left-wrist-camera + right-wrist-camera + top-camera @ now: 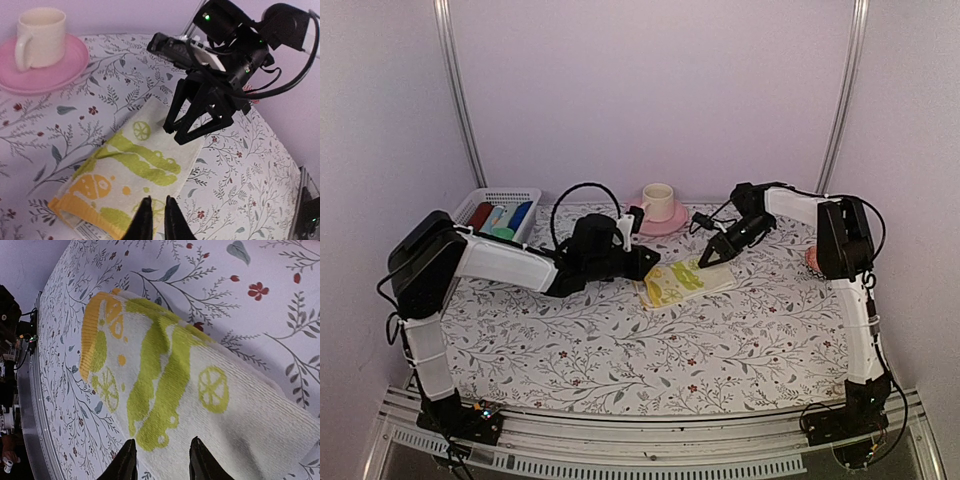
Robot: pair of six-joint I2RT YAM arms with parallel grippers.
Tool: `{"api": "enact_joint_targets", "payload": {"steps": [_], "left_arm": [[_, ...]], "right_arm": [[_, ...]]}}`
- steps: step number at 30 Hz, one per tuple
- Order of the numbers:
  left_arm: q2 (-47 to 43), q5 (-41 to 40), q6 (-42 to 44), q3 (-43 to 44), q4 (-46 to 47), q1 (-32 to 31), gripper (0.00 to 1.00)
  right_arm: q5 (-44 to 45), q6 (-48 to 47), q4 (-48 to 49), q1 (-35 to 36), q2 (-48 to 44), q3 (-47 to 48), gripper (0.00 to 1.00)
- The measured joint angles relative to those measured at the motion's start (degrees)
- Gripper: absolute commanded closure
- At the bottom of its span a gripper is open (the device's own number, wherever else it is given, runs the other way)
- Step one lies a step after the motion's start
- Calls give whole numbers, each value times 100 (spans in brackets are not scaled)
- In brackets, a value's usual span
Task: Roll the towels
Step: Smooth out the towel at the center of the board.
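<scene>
Left gripper [158, 201]: fingers drawn almost together with only a thin slit between them, tips well above the orange-banded end of the towel [125, 170]. From the wrist view I cannot tell whether any cloth is pinched in that slit. Right gripper [163, 441]: fingers clearly apart and gripping nothing, poised over the opposite, plain end of the towel, with plain white cloth showing between them. The towel is pale yellow with green and orange marks. It is folded into a flat oblong and lies at an angle near the middle of the table [620, 350], between the two grippers. Its orange-banded short edge points away from the right gripper, and its edges lie flat on the floral surface, except that the end below the right gripper looks slightly humped. Floral surface shows all round the towel, the widest stretch running from its near edge to the front rail [650, 425]. Behind the towel, apart from it, is a pink saucer [65, 65] with a cream cup [40, 35]. A white basket [500, 193] holding cloth rolls [505, 217] stands in the far left corner, well away.
</scene>
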Motion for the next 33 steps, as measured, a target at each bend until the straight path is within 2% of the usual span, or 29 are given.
{"api": "enact_joint_targets", "payload": {"steps": [5, 8, 26, 33], "left_arm": [[811, 509, -105, 557, 52, -7, 100], [1016, 551, -166, 623, 2, -2, 100], [1539, -190, -199, 680, -634, 385, 100], [1502, -66, -164, 564, -442, 398, 78]], "right_arm": [[-153, 55, 101, -358, 0, -79, 63], [-192, 127, 192, -387, 2, -83, 63], [-31, 490, 411, -382, 404, -83, 62], [-26, 525, 409, -382, 402, -83, 63]]}}
